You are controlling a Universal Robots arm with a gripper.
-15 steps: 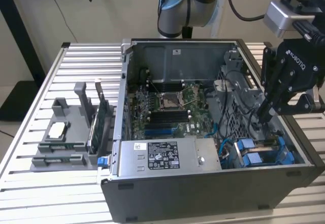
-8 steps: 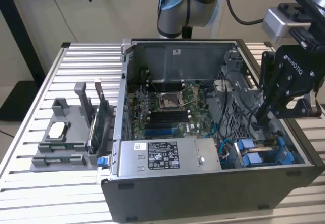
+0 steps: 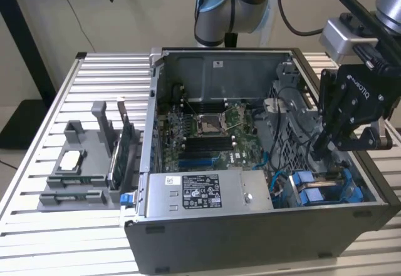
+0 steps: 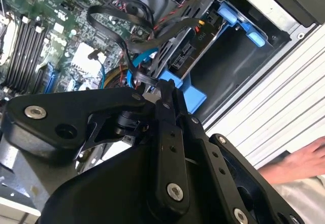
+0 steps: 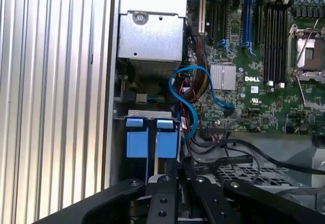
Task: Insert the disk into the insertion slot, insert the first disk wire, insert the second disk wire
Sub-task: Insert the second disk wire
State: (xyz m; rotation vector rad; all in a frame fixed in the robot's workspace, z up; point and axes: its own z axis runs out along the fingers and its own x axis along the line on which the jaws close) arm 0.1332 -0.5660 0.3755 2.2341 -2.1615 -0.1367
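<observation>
the disk [image 3: 319,188] sits low in the open computer case [image 3: 263,238], in the drive bay at the corner toward the exterior view's right. what shows of it is mostly its bright blue plastic carrier frame, with a dark flat body between the blue rails. in the first wrist view two blue carrier tabs [image 5: 151,140] stand side by side at the mouth of the bay; whether both belong to one disk cannot be told. in the second wrist view the blue carrier [image 4: 185,89] lies just past the pincer's tip, with a black connector face beside it.

the black pincer [image 3: 326,143] hangs inside the case above the bay. its fingers [image 4: 165,99] are drawn close together on a thin black cable [image 4: 114,28] in the second wrist view, so it appears closed on that wire, though the contact is partly hidden.

room is tight: the case wall runs just beside the bay, the grey power-supply box [image 3: 207,191] stands near on the other side, and looped black and blue cables [image 5: 190,99] crowd the gap toward the one motherboard [image 3: 207,135].

the case rests on a slatted metal surface [image 3: 50,238]. one grey fixture tray [image 3: 78,169] sits beside it at the exterior view's left. a person's hand [image 4: 297,160] rests on the slats.
</observation>
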